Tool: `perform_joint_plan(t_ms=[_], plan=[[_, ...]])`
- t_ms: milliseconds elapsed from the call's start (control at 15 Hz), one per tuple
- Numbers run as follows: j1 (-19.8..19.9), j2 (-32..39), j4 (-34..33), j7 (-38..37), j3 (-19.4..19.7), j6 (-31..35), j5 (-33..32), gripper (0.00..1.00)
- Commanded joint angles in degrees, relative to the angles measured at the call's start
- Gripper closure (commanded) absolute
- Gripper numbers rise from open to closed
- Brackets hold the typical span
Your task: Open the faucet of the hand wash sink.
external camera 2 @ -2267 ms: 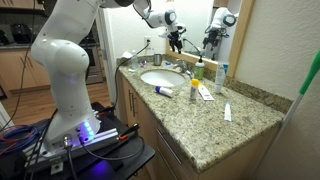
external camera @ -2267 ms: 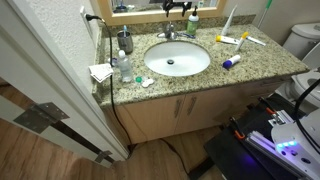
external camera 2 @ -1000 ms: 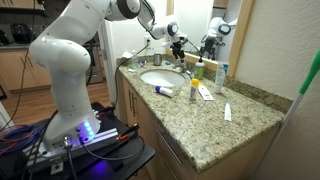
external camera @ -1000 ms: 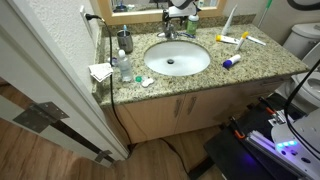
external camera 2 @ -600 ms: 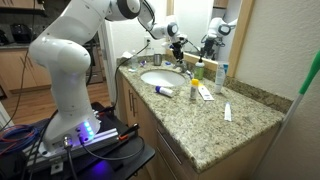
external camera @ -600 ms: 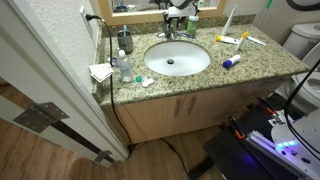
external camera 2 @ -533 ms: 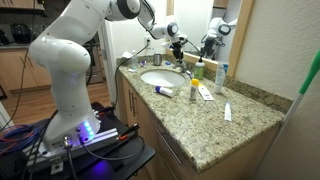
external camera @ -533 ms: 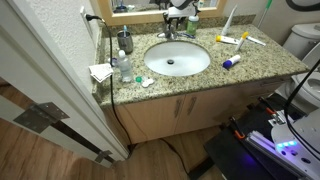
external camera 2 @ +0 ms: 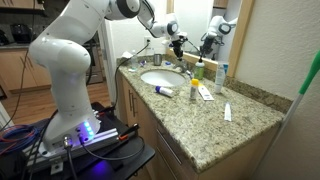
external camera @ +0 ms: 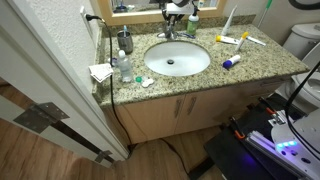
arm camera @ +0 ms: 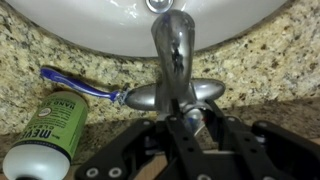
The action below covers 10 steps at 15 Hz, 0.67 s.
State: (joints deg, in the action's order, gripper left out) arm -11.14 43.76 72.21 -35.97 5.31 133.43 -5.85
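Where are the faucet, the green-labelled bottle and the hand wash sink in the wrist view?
faucet (arm camera: 172, 45), wrist view, on the chrome spout.
green-labelled bottle (arm camera: 58, 122), wrist view, on its green label.
hand wash sink (arm camera: 80, 25), wrist view, on bare white basin wall.

Both exterior views: even warm room light, soft shadows, low-res but sharp enough. Blue LEDs (external camera: 287, 146) at lower right glow and bloom slightly. Door frame (external camera: 40, 60) at left is blurred, too close to the lens. Wrist view: softer and grainy. Hand wash sink (arm camera: 70, 25) is near-clipped white along the top. Faucet (arm camera: 174, 55) chrome shows streaky reflections. Tool (arm camera: 190, 126) at the bottom is dark and out of focus.
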Motion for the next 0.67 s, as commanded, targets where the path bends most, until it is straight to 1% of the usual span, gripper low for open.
perform_joint_plan(t_ms=[0, 200, 333, 467, 533, 600], plan=[[0.21, -7.12, 4.45, -2.10, -0.31, 6.51, 2.64, 0.93], [0.82, -9.51, 7.53, -3.30, -0.20, 13.15, 4.46, 0.93], [0.94, -10.91, 10.37, -3.69, -0.47, 16.37, 5.81, 0.93], [0.87, -13.57, 12.71, -3.39, -0.65, 21.16, 6.70, 0.93], [0.67, -16.25, 13.52, -2.58, -0.87, 19.56, 6.90, 0.46], [0.61, -18.86, 14.87, -1.27, -1.21, 19.30, 6.53, 0.45]])
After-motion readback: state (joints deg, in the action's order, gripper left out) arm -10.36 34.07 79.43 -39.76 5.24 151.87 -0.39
